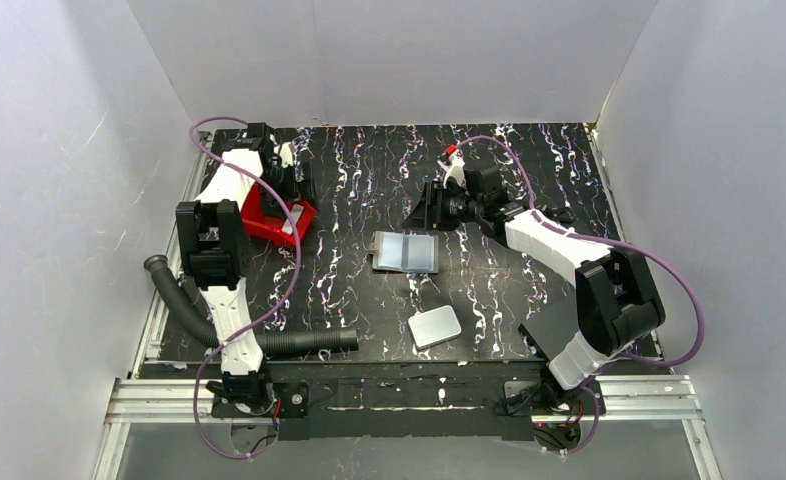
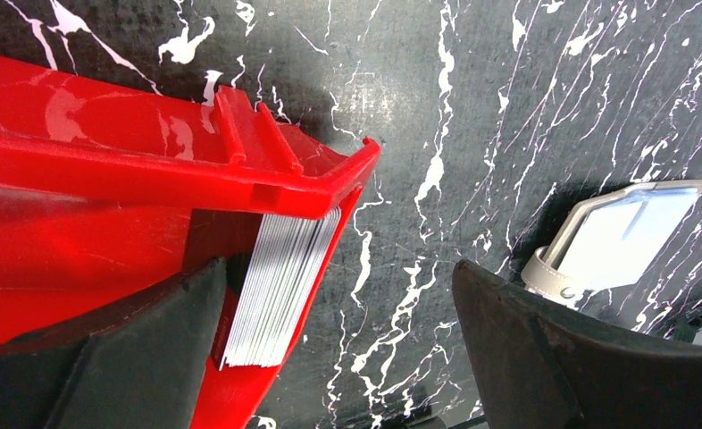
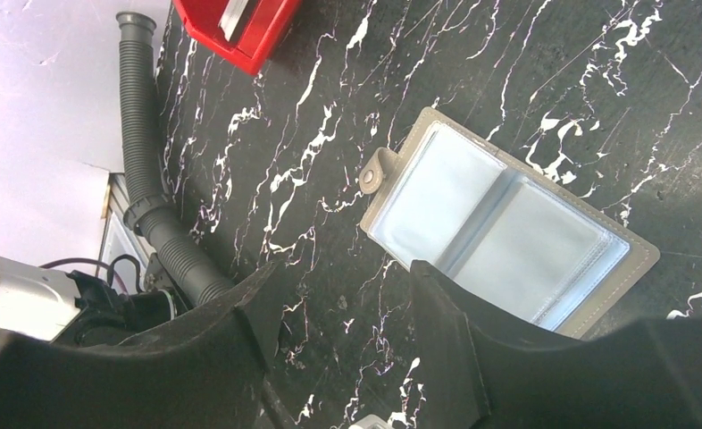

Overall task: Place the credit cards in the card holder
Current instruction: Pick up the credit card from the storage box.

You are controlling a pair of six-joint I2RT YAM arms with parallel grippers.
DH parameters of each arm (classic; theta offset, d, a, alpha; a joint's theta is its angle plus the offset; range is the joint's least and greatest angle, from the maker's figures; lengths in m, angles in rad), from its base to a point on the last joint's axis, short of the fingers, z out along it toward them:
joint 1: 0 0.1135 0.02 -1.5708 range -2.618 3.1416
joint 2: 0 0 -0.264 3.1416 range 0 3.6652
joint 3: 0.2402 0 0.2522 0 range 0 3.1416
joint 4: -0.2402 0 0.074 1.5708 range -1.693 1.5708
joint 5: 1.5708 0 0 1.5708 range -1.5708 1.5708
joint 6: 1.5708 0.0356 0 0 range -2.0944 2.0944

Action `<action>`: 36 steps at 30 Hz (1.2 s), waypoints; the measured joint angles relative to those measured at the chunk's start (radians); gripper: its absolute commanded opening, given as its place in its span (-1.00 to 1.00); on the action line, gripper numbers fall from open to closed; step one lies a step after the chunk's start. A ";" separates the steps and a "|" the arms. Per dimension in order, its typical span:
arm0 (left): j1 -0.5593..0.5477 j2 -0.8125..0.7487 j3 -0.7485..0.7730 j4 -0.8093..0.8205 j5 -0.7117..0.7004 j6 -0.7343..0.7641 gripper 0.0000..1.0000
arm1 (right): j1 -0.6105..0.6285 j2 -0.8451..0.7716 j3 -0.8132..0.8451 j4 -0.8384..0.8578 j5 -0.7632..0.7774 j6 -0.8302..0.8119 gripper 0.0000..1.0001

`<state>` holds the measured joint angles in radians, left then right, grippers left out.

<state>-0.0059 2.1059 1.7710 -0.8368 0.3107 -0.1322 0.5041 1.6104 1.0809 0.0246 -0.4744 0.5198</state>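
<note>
At the far left of the black marbled desk [image 1: 369, 175], the left arm [image 1: 231, 185] hung over the red tray [image 1: 265, 222], which sat close to the desk's left edge. Its jaws were spread wide and gripped nothing. They straddled the tray's corner, one finger [image 2: 124, 349] over the tray's inside and the other [image 2: 580, 357] outside, above bare desk. The credit cards [image 2: 280, 286] stood on edge in a tight stack against the tray's end wall, just beside the inner finger (whether it touched them I could not tell).

Near the middle of the desk the card holder [image 1: 405, 252] lay opened flat, clear pockets up, with its snap tab [image 3: 376, 172] sticking out from one edge. A broad strip of open desk separated it from the tray. The right arm [image 1: 549, 240] reached in from the right, its jaws parted with nothing between them, poised by the holder's far edge. From the wrist view one finger [image 3: 455, 331] overlapped the holder's border, contact unclear. A white slab [image 1: 435, 327] lay nearer the arms' bases, apart from the holder. A corrugated hose [image 1: 269, 343] ran along the near left edge.
</note>
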 measured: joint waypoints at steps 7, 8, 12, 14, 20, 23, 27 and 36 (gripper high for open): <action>0.004 -0.009 -0.049 0.041 0.022 -0.016 0.58 | 0.000 0.000 0.000 0.004 -0.003 0.001 0.21; 0.004 -0.013 -0.057 0.046 0.023 -0.018 0.55 | 0.000 0.000 0.000 0.005 -0.004 0.002 0.21; 0.004 -0.032 -0.079 0.052 0.027 -0.025 0.40 | 0.000 0.000 0.000 0.008 -0.007 0.004 0.20; 0.004 -0.040 -0.084 0.056 0.031 -0.029 0.34 | 0.000 0.000 0.000 0.008 -0.008 0.005 0.20; 0.004 -0.079 -0.095 0.074 0.045 -0.039 0.26 | 0.000 0.000 0.000 0.015 -0.008 0.005 0.20; 0.004 -0.096 -0.095 0.079 0.048 -0.043 0.20 | 0.000 0.000 0.000 0.021 -0.009 0.005 0.19; 0.004 -0.099 -0.097 0.080 0.048 -0.047 0.17 | 0.000 0.000 0.000 0.029 -0.014 0.008 0.18; 0.004 -0.102 -0.104 0.075 -0.006 -0.041 0.97 | 0.000 0.000 -0.020 0.037 -0.026 0.009 0.18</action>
<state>-0.0021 2.0041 1.6669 -0.7616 0.3042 -0.1734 0.5041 1.6108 1.0607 0.0616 -0.5007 0.5285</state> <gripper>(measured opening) 0.911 0.591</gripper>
